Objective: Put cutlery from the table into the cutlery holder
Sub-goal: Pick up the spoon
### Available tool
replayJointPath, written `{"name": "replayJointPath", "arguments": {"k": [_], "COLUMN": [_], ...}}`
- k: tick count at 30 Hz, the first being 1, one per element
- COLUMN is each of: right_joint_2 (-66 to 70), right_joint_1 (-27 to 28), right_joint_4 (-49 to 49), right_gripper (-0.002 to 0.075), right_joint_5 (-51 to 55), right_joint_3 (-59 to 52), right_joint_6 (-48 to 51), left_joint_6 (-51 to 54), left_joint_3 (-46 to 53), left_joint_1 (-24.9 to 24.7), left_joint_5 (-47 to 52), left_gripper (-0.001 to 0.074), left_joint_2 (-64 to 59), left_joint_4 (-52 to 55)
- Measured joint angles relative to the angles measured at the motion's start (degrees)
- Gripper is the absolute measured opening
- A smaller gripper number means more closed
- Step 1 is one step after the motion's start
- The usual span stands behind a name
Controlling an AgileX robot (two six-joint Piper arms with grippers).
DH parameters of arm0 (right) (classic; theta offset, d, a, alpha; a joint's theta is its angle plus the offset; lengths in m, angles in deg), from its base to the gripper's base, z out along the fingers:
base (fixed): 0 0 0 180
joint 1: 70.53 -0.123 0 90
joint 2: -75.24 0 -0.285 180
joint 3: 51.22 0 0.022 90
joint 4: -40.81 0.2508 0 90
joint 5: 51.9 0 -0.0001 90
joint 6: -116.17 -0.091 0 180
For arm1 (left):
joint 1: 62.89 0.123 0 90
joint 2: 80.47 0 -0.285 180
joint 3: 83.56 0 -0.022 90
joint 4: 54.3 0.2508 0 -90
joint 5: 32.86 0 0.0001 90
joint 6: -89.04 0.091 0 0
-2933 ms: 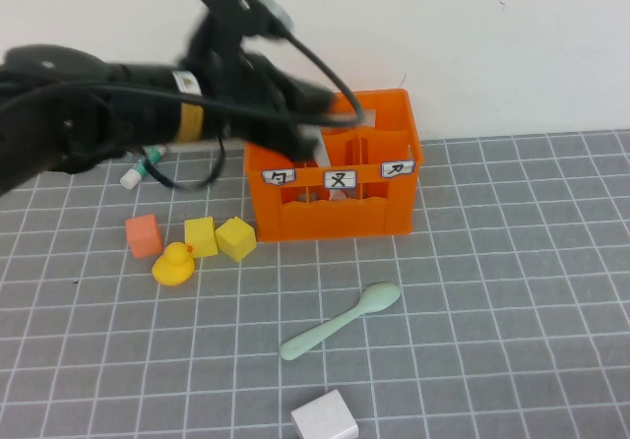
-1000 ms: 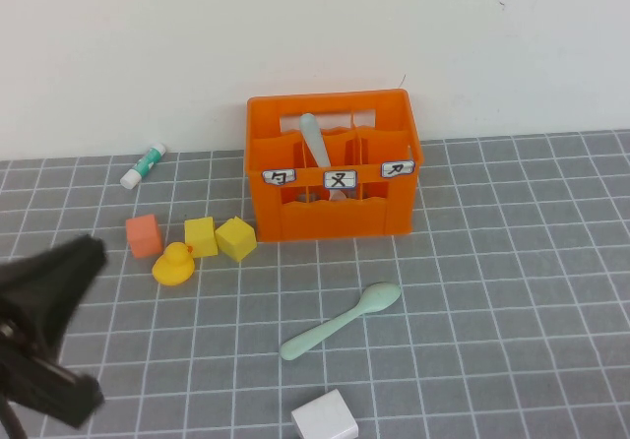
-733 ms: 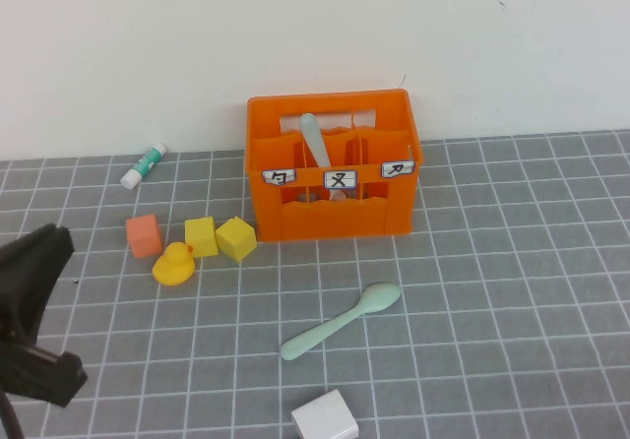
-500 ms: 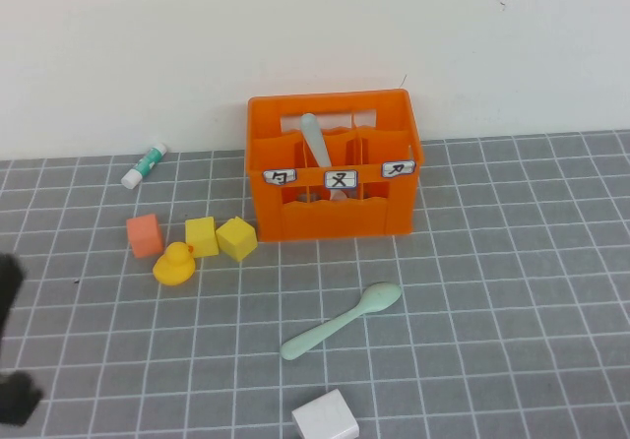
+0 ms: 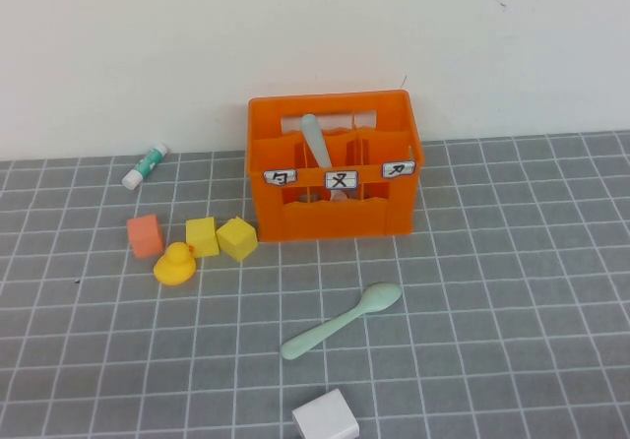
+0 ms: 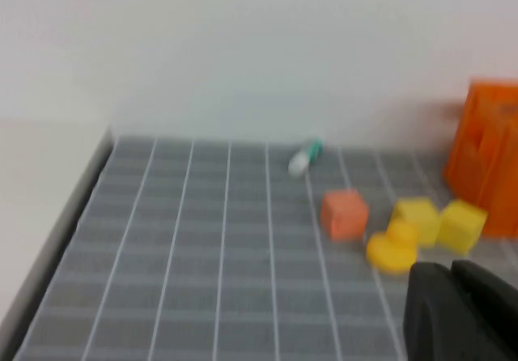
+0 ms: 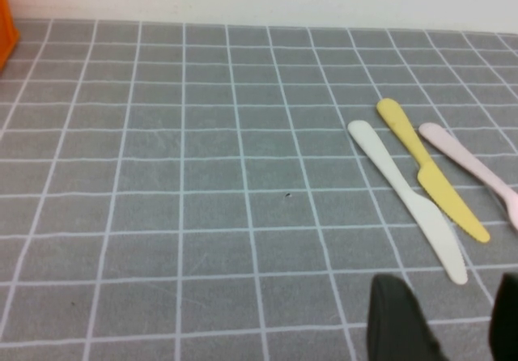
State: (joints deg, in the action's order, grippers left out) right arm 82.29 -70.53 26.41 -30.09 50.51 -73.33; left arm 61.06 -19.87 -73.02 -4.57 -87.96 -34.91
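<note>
Mint-green spoon (image 5: 341, 321) lies flat on the grey gridded tabletop (image 5: 512, 262), in front of the orange cutlery holder (image 5: 335, 165), well apart from it, bowl end toward the holder, handle end toward the white block (image 5: 325, 416); one pale mint utensil (image 5: 314, 140) already stands in the holder's middle compartment, leaning, and its hidden head leaves it unclear whether it is the fork.

Handling, judged: spoon looks like thin plastic, so light, stiff, smooth and a bit slippery; lies low on the surface, so pinching it is fiddly; best hold is across the slim handle near mid-length, jaws crosswise to its line; the bowl is wider and curved, likely to slip.

Right wrist view shows three more pieces on the tabletop: white knife (image 7: 407, 200), yellow knife (image 7: 430, 180) just beside it, pink utensil (image 7: 469, 165) partly cut off; all flat, thin, same light plastic look; these do not show in the high view.

Left pincer (image 6: 461, 312) is clenched, nothing in it, off to the left side of the tabletop, well short of the yellow duck (image 6: 392, 246) and cubes; right pincer (image 7: 443, 316) has jaws apart, empty, hovering near the knives.

Writing: three white labels (image 5: 340, 177) on the holder front carry black marks, one each; not readable as words; no brands visible.
</note>
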Motion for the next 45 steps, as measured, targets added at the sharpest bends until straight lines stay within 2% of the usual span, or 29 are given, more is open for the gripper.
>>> {"name": "replayJointPath", "arguments": {"k": [5,10,14,19,21,25,45], "right_joint_2": [0.0,0.0,0.0,0.0,0.0,0.0,0.0], "right_joint_1": [0.0,0.0,0.0,0.0,0.0,0.0,0.0], "right_joint_4": [0.0,0.0,0.0,0.0,0.0,0.0,0.0], "right_gripper": [0.0256,0.0256,0.0256,0.0256,0.0256,0.0256,0.0256], "right_joint_5": [0.0,0.0,0.0,0.0,0.1,0.1,0.1], "right_joint_3": [0.0,0.0,0.0,0.0,0.0,0.0,0.0], "right_joint_6": [0.0,0.0,0.0,0.0,0.0,0.0,0.0], "left_joint_6": [5.1,4.2,4.2,16.8,21.6,24.7,24.9], "left_joint_3": [2.8,9.0,12.9,14.6,14.6,14.6,14.6], "left_joint_1": [4.0,6.6,7.8,9.9,10.1,10.1,10.1], "left_joint_5": [1.2,-7.2,-9.2,-8.2,-8.3,-8.3,-8.4], "left_gripper": [0.0,0.0,0.0,0.0,0.0,0.0,-0.0001], "left_joint_2": [0.4,0.4,0.4,0.4,0.4,0.4,0.4], "left_joint_4": [-5.2,-5.7,-8.5,-18.7,-21.8,-22.9,-23.4]}}
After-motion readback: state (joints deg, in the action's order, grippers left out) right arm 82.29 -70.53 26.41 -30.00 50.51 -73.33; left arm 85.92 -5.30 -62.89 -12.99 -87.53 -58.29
